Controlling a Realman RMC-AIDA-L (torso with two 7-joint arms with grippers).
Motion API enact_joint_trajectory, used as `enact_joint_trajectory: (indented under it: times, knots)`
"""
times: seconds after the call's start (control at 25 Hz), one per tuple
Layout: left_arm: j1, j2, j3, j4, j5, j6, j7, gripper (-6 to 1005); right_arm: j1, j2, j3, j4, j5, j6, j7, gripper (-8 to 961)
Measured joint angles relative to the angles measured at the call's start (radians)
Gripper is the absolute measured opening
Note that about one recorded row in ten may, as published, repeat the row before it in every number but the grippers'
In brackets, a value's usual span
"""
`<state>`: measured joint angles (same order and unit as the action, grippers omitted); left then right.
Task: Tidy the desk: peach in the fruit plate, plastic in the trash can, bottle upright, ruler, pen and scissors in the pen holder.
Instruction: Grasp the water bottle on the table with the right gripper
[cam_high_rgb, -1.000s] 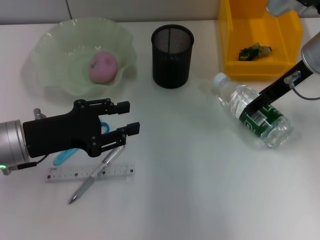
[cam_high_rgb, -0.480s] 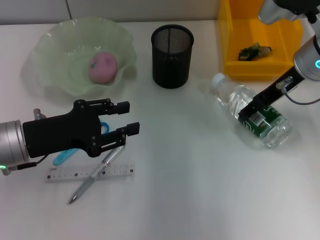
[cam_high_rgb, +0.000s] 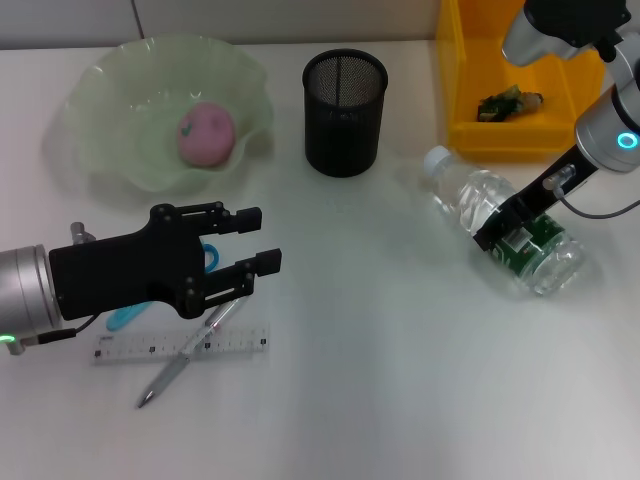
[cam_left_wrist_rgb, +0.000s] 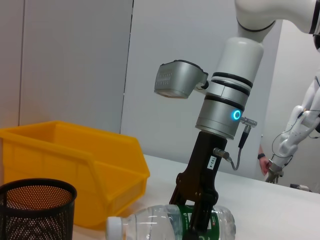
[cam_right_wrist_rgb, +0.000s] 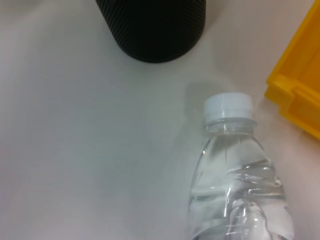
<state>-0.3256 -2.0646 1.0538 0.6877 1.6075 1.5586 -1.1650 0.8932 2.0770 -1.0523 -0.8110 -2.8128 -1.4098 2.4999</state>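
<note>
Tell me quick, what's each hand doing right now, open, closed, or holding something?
Left hand: open, holding nothing, hovering over the scissors.
Right hand: down on the lying bottle; whether it has closed cannot be told.

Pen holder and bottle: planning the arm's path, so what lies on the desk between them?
Nothing: the head view shows bare desk between the pen holder and the lying bottle.

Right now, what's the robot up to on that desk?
Mid-tidy. The right gripper is down on the water bottle, which lies on its side by the yellow bin holding the plastic scrap. The left gripper hovers open above the pen, ruler and blue scissors. The peach sits in the fruit plate; the pen holder looks empty.
</note>
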Motion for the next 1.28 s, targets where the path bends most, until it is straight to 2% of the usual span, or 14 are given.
enact_joint_trajectory:
  times: [0.72,1.08,1.28]
  knots:
    - [0.000,0.002,0.000,0.000,-0.006,0.000,0.011,519,-0.017,0.005,0.000,-0.027,0.007,-0.007,-0.011,751]
    - [-0.002,0.002,-0.002,0.000,-0.008,-0.008,0.012,519,-0.078,0.006,-0.007,-0.138,0.064,-0.019,-0.022,750]
    - [-0.004,0.002,-0.003,-0.001,-0.008,-0.009,0.011,520,-0.122,0.006,-0.046,-0.197,0.106,-0.030,-0.036,750]
